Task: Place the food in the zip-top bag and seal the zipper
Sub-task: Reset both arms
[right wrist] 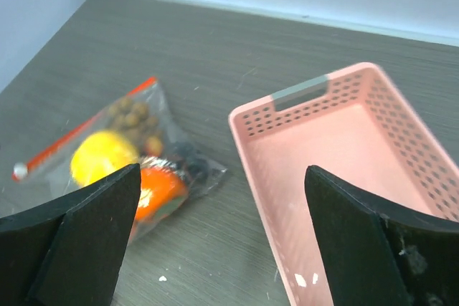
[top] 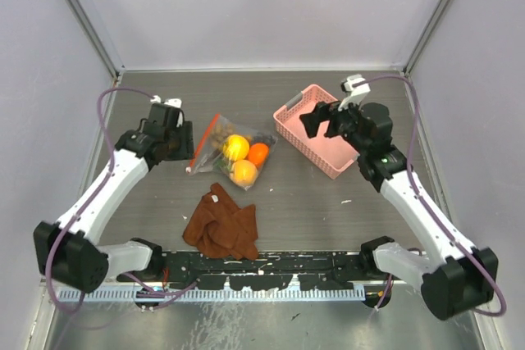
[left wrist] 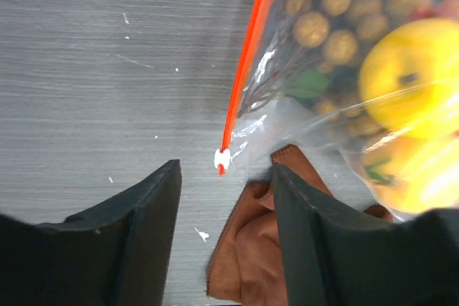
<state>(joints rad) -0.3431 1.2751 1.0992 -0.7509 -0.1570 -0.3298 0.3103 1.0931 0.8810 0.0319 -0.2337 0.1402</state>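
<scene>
Left fingers (left wrist: 143, 234) spread, holding nothing. From the wrist we see the white slider end of the zipper (left wrist: 247, 55) in the gap between their tips. The zip-top bag (top: 217, 133) lies flat on the surface (top: 312, 202) just right of them, zipper along its left edge. The food (top: 236, 147) is inside it: yellow-orange rounds, the orange one, grapes. Rust-brown cloth (top: 221, 227) sits just beside the bag's near corner. Pink basket (top: 310, 145) is further right, apart from the bag. Right fingers (right wrist: 79, 249) spread wide over the basket, gripping nothing.

Grey wood-grain tabletop (top: 287, 88) w/ pale walls (top: 262, 6) (3 sides).
</scene>
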